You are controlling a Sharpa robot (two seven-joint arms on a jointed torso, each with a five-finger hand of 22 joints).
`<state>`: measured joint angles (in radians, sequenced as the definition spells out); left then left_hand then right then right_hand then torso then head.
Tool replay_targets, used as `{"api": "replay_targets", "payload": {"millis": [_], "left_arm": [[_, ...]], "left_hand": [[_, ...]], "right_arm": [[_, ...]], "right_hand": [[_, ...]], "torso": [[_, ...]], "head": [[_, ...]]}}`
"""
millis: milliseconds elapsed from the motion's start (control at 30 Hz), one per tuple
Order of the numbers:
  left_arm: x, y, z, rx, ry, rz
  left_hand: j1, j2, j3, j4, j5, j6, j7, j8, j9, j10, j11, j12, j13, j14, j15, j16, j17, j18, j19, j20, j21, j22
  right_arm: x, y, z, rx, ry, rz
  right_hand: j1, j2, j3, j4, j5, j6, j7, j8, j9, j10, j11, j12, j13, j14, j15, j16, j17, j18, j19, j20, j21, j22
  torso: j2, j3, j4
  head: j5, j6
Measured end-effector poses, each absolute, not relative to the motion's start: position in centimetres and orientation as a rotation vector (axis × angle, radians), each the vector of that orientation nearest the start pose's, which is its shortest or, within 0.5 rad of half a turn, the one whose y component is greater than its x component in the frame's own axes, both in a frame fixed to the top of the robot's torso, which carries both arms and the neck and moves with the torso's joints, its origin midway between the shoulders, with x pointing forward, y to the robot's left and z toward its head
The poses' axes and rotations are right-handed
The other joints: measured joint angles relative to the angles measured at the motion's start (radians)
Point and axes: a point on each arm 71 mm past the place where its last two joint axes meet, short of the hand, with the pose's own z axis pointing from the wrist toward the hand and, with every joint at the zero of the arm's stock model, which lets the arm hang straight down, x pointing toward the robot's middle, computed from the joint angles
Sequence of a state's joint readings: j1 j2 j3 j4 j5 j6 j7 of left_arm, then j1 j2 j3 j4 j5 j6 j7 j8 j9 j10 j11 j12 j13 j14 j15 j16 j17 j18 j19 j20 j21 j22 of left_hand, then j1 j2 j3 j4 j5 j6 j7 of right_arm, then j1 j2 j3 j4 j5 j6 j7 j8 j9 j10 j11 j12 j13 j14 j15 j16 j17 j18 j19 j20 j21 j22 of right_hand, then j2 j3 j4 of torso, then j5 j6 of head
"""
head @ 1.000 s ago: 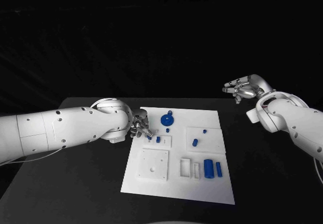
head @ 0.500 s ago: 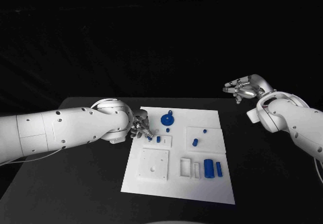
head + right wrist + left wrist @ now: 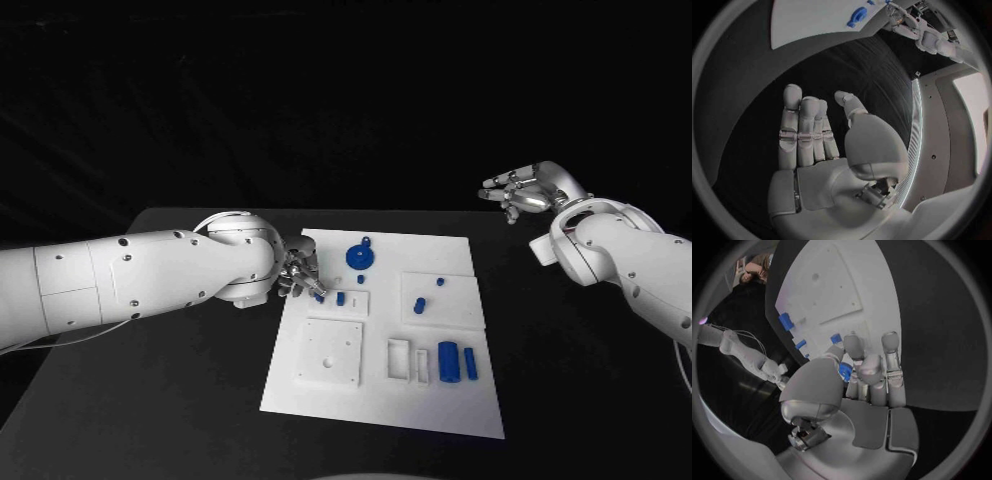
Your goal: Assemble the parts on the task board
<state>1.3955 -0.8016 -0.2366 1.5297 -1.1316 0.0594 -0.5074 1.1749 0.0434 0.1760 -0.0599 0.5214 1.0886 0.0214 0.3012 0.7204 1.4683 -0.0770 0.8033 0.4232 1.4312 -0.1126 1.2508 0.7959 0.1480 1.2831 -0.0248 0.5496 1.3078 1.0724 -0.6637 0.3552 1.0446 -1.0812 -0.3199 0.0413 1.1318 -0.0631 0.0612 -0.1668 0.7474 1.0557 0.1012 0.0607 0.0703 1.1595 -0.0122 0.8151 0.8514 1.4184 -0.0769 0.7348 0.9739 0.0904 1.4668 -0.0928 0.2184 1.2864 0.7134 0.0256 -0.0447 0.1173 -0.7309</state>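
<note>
Pinching a small blue peg [image 3: 844, 371] by its sides, the left hand [image 3: 300, 272] has a light, hard, slippery part; right hand [image 3: 526, 190] open, empty.

Left hand [image 3: 302, 277] pinches with curled fingers; right hand [image 3: 526, 190] raised, fingers spread

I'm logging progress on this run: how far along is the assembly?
Early, by the look of it. Several blue parts lie loose on the task board. The left robot hand holds a small blue piece at the board's edge. The right robot hand hovers open, off the board.
</note>
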Motion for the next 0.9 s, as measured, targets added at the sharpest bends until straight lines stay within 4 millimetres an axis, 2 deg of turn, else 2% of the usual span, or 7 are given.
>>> {"api": "replay_targets", "payload": {"millis": [900], "left_arm": [[48.75, 20.38, -19.88, -0.005, 2.232, -0.301]], "left_hand": [[0.001, -0.007, 0.0, 0.0, 0.004, 0.002, 0.002, -0.001, 0.0, 0.0, 0.0, 0.0, -0.009, 0.0, 0.0, 0.0, -0.001, 0.0, 0.0, 0.0, 0.0, 0.0]], "right_arm": [[57.76, -28.19, -16.01, 0.525, 1.447, 0.769]], "right_hand": [[0.0, 0.0, 0.0, 0.0, 0.0, 0.001, -0.001, 0.0, 0.0, 0.0, 0.0, 0.0, 0.0, 0.0, 0.0, 0.0, 0.0, 0.0, 0.0, 0.0, 0.0, 0.0]], "torso": [[0.0, 0.0004, -0.001]], "head": [[-0.001, -0.001]]}}
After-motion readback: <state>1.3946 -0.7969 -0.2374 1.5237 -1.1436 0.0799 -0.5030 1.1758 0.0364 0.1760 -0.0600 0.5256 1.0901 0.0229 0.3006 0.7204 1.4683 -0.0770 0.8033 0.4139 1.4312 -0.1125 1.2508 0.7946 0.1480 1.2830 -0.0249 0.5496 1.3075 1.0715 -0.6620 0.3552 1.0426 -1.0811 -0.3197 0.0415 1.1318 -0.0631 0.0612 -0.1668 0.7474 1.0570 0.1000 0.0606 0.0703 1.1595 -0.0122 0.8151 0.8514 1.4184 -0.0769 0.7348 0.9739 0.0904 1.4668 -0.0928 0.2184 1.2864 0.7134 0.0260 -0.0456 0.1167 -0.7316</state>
